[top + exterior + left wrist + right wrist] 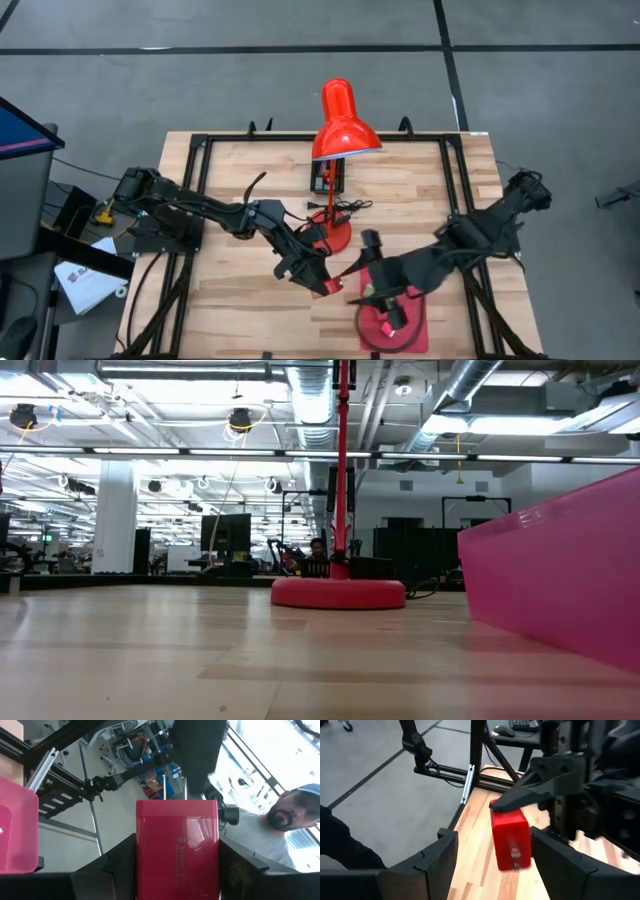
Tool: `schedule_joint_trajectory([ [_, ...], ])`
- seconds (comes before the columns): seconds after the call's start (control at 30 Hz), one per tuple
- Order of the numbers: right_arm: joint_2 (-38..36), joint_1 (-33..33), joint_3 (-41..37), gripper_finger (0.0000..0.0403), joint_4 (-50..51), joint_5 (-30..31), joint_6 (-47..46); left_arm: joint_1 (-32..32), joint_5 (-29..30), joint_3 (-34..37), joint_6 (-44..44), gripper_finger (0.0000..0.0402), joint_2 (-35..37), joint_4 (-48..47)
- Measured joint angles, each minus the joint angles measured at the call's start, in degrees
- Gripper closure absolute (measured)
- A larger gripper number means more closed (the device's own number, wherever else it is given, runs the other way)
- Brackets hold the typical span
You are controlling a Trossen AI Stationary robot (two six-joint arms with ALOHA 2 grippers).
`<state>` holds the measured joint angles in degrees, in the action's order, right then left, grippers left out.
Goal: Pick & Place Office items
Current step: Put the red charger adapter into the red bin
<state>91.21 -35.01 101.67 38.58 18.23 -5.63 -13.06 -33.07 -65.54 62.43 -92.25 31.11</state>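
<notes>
Between my left gripper's [177, 870] fingers, I clamp a red block [177, 847], long axis running straight out past my fingertips.

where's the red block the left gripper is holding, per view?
High: red block at the left gripper, just left of the red tray.
Low: not in it.
Left wrist: centre, between that gripper's fingers.
Right wrist: centre, hanging from the left gripper above the wooden table.
Shared landmark: the block itself; the tray shows in high, low and left wrist.
</notes>
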Motion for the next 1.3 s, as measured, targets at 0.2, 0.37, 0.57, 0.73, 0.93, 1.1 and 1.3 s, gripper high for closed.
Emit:
schedule_joint_trajectory([
  [0.2, 2.0, 2.1, 0.0, 0.0158, -2.8, -2.0, 1.9, 0.0, -0.3, 0.0, 0.0, 0.0198, 0.0, 0.1],
  [0.37, 3.0, 4.0, 0.0, 0.0158, -3.3, -4.4, 2.2, 0.0, -0.4, 0.0, 0.0, 0.0197, 0.0, 0.8],
  [0.57, 4.9, 5.7, 0.0, 0.0159, -3.7, -6.7, 2.4, 0.0, -0.9, 0.0, 0.0, 0.0197, 0.0, 1.5],
  [0.73, 4.8, 5.8, 0.0, 0.0196, -3.3, -6.5, 2.8, 0.0, -1.3, 0.0, 0.0, 0.0196, 0.0, 1.5],
  [0.93, 4.8, 4.7, 0.1, 0.0291, -3.1, -6.1, 4.7, 0.2, -1.4, 0.0, 0.7, 0.0195, -0.1, 1.7],
  [1.1, 4.6, 4.2, 0.0, 0.0291, -4.0, -4.8, 4.4, 0.6, -1.6, -0.1, -0.5, 0.0184, -0.1, 2.0],
  [1.3, 3.2, 4.3, 0.1, 0.0291, -3.2, -3.7, -0.6, 2.3, -4.0, -0.1, -5.3, 0.0141, 3.3, -0.9],
])
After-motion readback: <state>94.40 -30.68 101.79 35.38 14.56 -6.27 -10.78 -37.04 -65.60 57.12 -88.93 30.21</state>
